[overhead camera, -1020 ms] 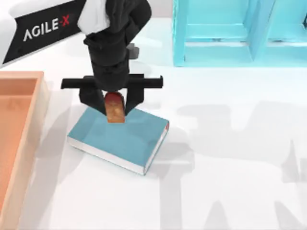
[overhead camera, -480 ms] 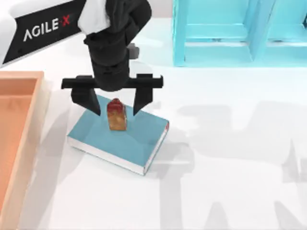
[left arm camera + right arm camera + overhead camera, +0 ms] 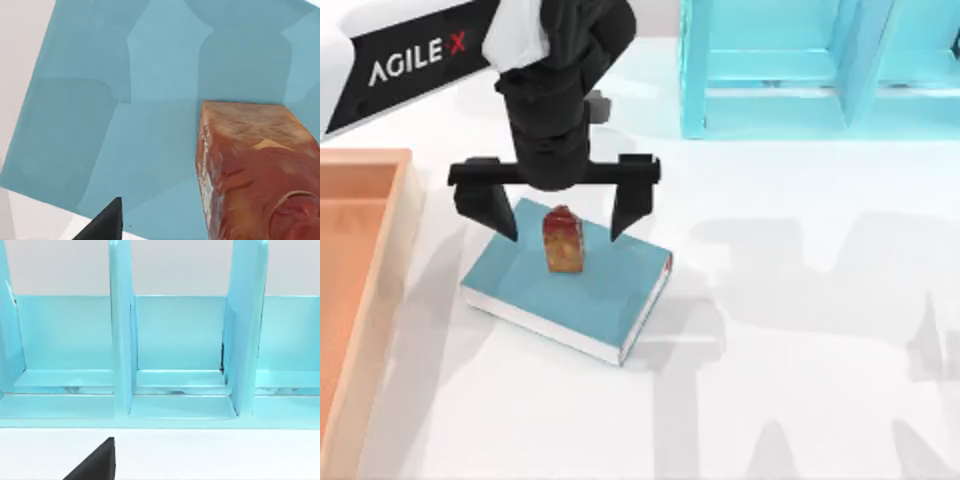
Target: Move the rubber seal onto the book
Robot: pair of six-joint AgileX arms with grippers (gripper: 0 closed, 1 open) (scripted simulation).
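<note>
The rubber seal [image 3: 563, 240], a small orange-brown block with a reddish rounded top, stands upright on the teal-blue book [image 3: 605, 290] left of the table's middle. My left gripper [image 3: 560, 222] hangs over it, open, one black finger on each side and both clear of the block. The left wrist view looks down on the seal [image 3: 252, 172] resting on the book's cover [image 3: 110, 115], with one fingertip [image 3: 102, 225] at the edge. A dark fingertip [image 3: 95, 462] of my right gripper pokes into the right wrist view.
A light-blue shelf unit [image 3: 790, 70] stands at the back right, its compartments [image 3: 180, 335] facing my right wrist camera. An orange wooden tray [image 3: 360, 260] lies along the left edge. White table surface lies in front of and to the right of the book.
My left gripper opened, letting go of the seal, which now stands on the book. The fingers spread wider and rose slightly.
</note>
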